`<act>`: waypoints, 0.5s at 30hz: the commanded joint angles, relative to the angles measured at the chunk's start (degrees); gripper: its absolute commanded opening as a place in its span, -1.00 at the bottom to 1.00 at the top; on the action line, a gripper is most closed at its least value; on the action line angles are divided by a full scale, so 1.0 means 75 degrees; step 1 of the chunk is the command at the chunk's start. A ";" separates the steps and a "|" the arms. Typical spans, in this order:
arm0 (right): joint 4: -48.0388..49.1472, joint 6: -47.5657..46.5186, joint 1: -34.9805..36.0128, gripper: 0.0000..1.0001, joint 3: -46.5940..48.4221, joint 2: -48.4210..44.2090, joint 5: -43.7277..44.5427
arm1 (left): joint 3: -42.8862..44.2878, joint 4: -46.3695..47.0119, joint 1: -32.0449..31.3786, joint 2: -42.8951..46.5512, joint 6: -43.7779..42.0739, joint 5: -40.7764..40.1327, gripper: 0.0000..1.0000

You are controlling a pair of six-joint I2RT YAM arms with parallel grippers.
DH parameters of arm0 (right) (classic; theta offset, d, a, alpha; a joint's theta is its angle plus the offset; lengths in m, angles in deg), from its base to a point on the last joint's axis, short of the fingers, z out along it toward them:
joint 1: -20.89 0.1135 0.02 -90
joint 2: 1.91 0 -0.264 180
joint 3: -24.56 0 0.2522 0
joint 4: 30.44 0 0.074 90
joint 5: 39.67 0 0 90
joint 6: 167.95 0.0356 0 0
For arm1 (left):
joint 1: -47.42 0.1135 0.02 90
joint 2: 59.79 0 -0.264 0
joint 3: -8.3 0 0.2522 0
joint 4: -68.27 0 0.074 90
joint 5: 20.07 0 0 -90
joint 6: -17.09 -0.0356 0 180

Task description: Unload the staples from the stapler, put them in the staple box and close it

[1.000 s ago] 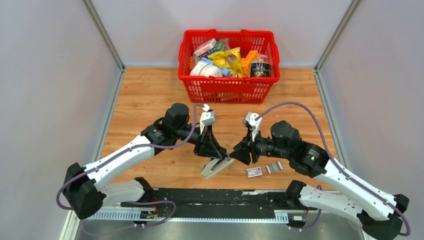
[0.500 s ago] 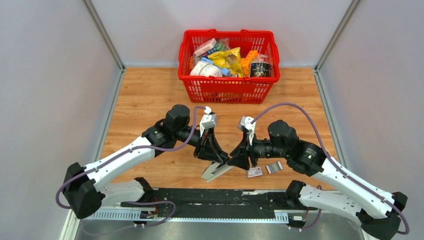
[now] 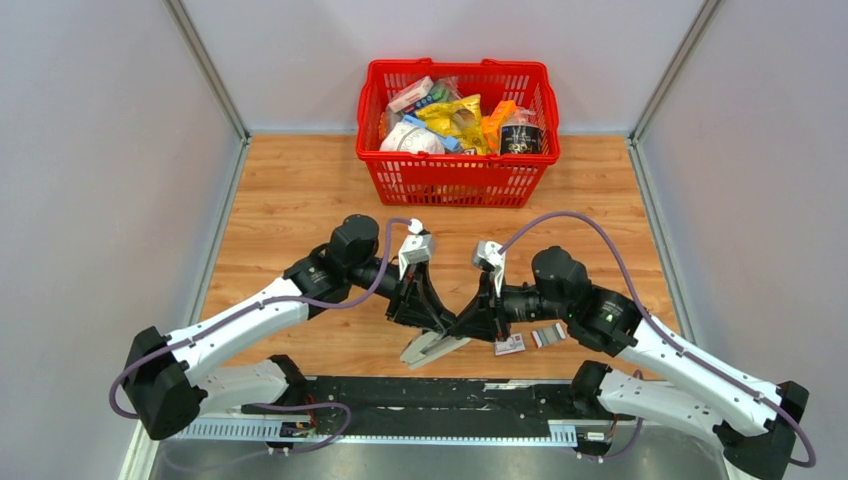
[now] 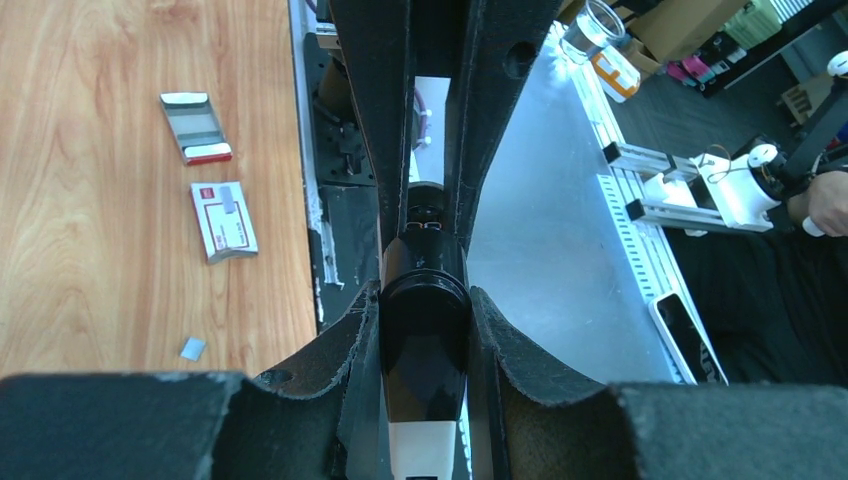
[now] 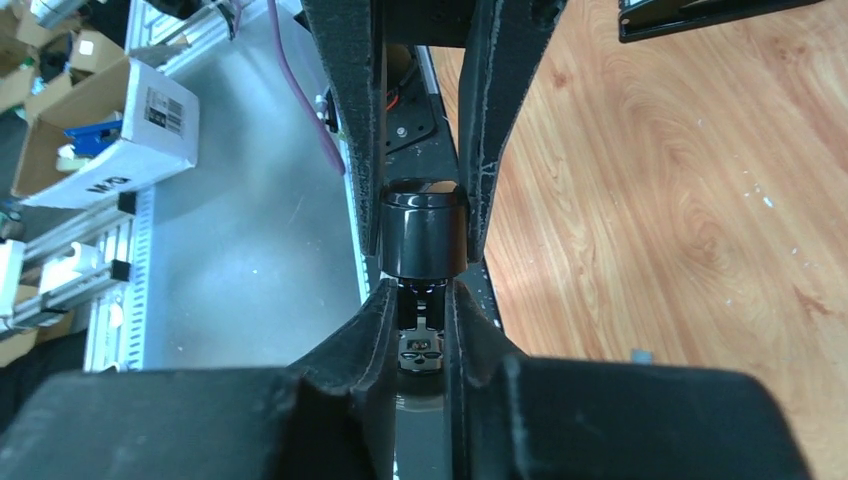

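Jaws of the left gripper [image 3: 430,320] and the right gripper [image 3: 470,323] are closed on the stapler [image 3: 432,349], which is held well above the near middle of the table [image 3: 300,200]. A small grey bit of staples [image 4: 191,348] lies out nearby, so unloading seems begun. Whether more remain inside cannot be told. Both arms are reached inward, wrists tilted down.
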 commanded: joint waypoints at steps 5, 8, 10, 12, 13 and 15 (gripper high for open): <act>0.0646 0.0797 0.0192 -1.00 -0.0809 -0.0712 0.0090 | 0.0205 0.1183 -0.0029 0.0787 0.0211 -0.0335 -1.00; 0.0810 0.1171 0.0239 -1.00 -0.1219 -0.1156 0.0207 | 0.0298 0.1229 -0.0029 0.1022 0.0199 -0.0781 -1.00; 0.0916 0.1383 0.0239 -1.00 -0.1488 -0.1427 0.0301 | 0.0357 0.1358 -0.0017 0.1162 0.0269 -0.1132 -1.00; 0.1009 0.1547 0.0239 -1.00 -0.1711 -0.1696 0.0348 | 0.0357 0.1580 -0.0017 0.1361 0.0398 -0.1355 -1.00; 0.1045 0.1641 0.0239 -1.00 -0.1770 -0.1779 0.0360 | 0.0357 0.1605 -0.0029 0.1409 0.0433 -0.1576 -1.00; 0.1057 0.1782 0.0274 -1.00 -0.1923 -0.1908 0.0349 | 0.0287 0.1733 -0.0017 0.1608 0.0468 -0.2009 -1.00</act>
